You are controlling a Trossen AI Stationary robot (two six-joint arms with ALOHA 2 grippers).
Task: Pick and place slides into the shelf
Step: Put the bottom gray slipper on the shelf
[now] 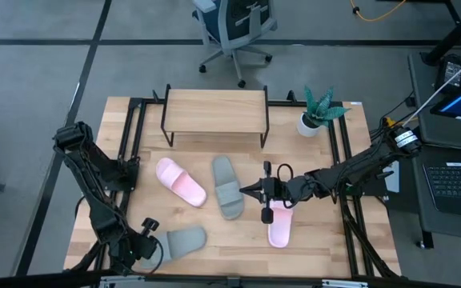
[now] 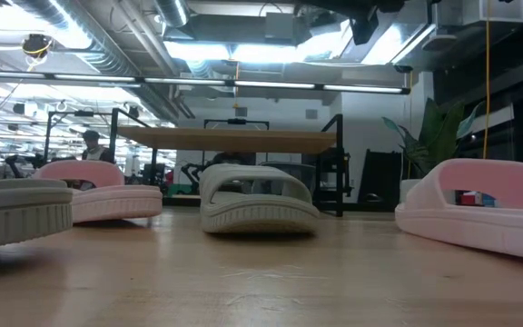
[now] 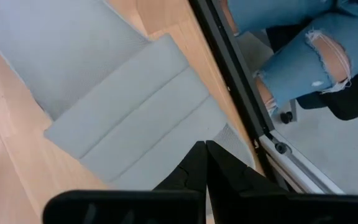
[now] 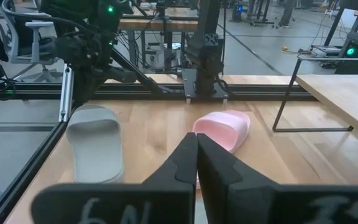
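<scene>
Grey floor surrounds the wooden table (image 1: pixel 214 240), and an office chair (image 1: pixel 234 28) stands beyond its far edge. On the table, the shelf (image 1: pixel 214 112) sits at the far side with its light plank top bare; none of the four slides is on it. Nearer than the shelf and a little to its left lies a pink slide (image 1: pixel 180 182), tilted; just beside that one, nearer than the shelf's middle, lies a grey-green slide (image 1: pixel 227 187). A second pink slide (image 1: pixel 280 226) lies nearer than the shelf's right end, partly covered by the right gripper (image 1: pixel 254 190), which reaches from the right towards the grey-green slide with its fingers pressed together and holding nothing. A second grey-green slide (image 1: pixel 184 241) lies well nearer than the shelf's left end, at the table's near edge, with its toe end hidden under the left gripper (image 1: pixel 146 244); that gripper's fingers (image 3: pixel 194 171) are closed tight above the slide's ribbed strap without clasping it. A potted plant (image 1: pixel 318 112) stands just right of the shelf. In the left wrist view a person's legs in torn jeans (image 3: pixel 303 43) show beyond the table frame, cut off by the picture's edge. The low view shows the shelf's space under the plank only dimly, behind the slides.
</scene>
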